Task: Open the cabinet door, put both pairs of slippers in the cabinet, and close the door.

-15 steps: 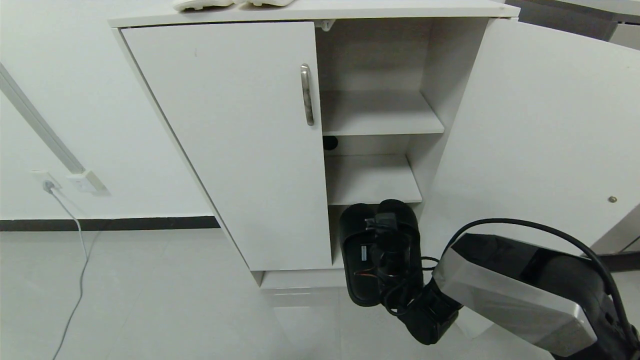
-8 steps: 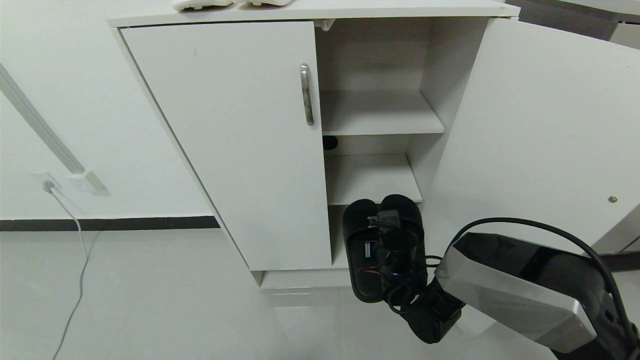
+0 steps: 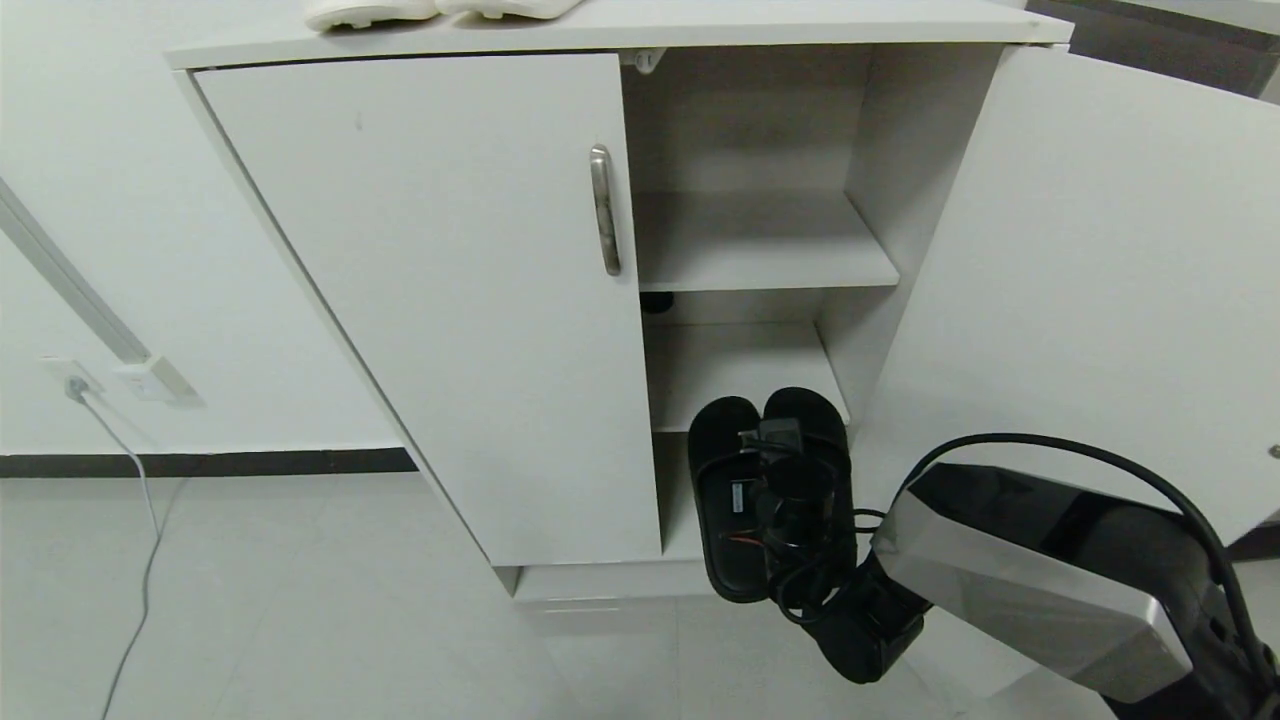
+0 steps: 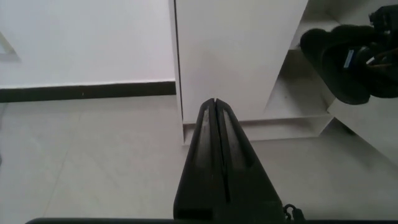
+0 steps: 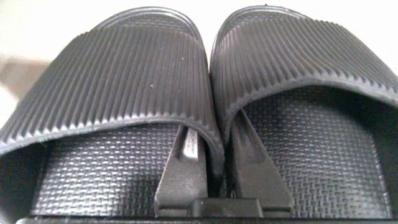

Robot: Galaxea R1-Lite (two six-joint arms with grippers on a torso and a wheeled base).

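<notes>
The right gripper [image 5: 213, 140] pinches the inner straps of a pair of black ribbed rubber slippers [image 3: 725, 500], held in front of the tall white wooden cabinet's [image 3: 400, 300] middle compartment. The left gripper [image 4: 214, 107] hangs low, fingers pressed together.

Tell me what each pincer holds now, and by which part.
The right pincer holds the black slippers by their adjoining inner side walls, pinched together. The left pincer is shut and holds nothing.

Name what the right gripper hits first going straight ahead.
The right gripper, clamping the black ribbed slippers, aims into the white cabinet above the lower shelf; the toes might clip that shelf first. Depth unclear.
</notes>
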